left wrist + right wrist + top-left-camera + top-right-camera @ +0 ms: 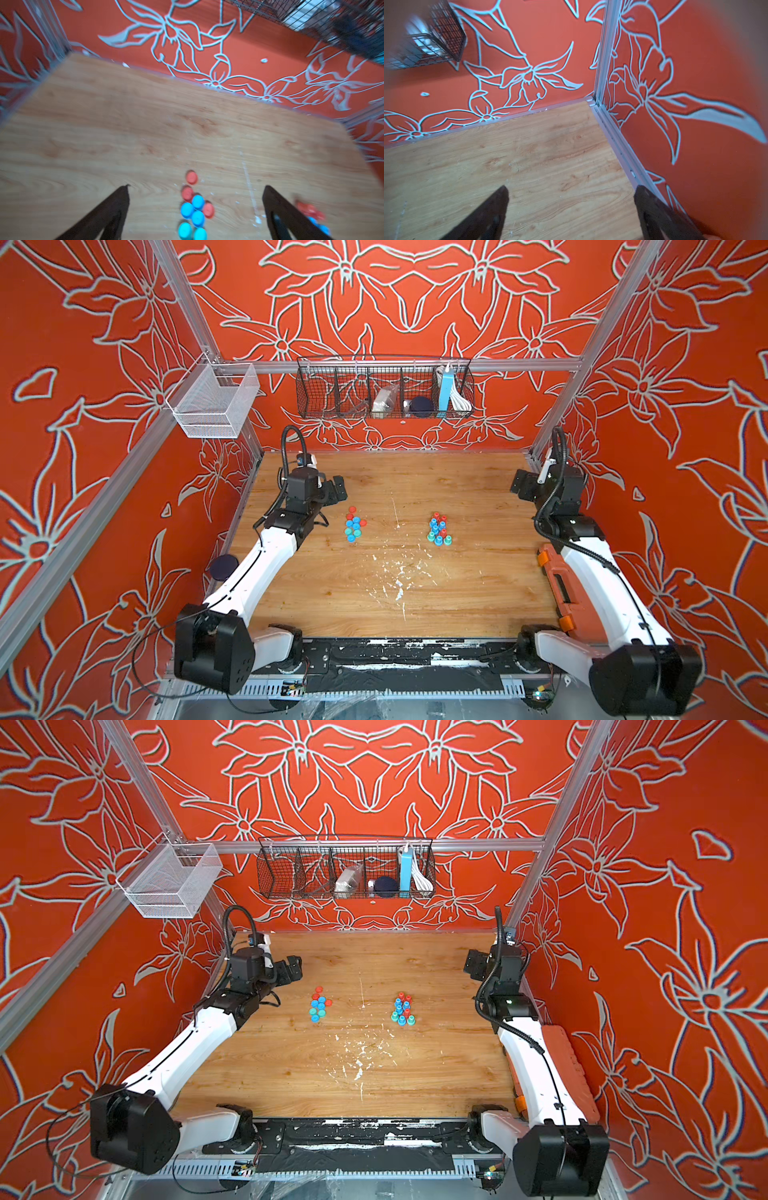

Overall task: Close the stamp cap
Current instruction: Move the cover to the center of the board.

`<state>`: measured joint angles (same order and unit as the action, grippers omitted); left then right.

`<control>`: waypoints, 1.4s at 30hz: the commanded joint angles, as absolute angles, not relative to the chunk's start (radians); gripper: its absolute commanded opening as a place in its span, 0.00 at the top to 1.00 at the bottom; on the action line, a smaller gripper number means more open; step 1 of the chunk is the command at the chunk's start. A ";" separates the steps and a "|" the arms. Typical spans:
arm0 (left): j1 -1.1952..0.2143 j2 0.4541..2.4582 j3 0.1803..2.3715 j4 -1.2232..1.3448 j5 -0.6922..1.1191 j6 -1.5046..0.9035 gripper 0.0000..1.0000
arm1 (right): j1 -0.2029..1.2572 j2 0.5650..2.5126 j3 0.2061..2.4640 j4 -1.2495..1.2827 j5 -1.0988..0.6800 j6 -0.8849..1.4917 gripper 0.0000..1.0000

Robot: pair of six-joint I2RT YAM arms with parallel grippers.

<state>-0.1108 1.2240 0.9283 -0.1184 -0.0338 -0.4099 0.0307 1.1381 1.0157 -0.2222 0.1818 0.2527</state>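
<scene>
Where left gripper (195, 187) hangs: jaws apart, caps (197, 218) just ahead, open table (124, 135) beyond.
right gripper (571, 189): jaws apart, wall rail (618, 145) alongside.

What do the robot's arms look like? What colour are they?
The left arm and right arm have smooth white shells and chunky black joints. A ribbed black cable curls by each wrist. The left gripper and right gripper are black, each with two flat, pointed fingers.
</scene>
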 commanded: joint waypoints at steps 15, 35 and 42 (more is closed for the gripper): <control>-0.113 1.392 1.056 -0.458 0.173 -0.574 0.06 | 0.141 1.338 1.143 -0.518 0.019 0.343 0.05; -0.230 1.916 1.541 -0.686 0.117 -0.536 0.32 | 0.255 1.575 1.340 -0.675 0.031 0.292 0.49; -0.247 1.994 1.625 -0.733 0.103 -0.532 0.34 | 0.261 1.627 1.357 -0.687 -0.020 0.313 0.51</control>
<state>-0.2337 1.9587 1.5929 -0.6727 0.1242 -0.5419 0.2543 1.6100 1.3285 -0.6582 0.0082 0.3016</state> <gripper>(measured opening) 0.665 0.496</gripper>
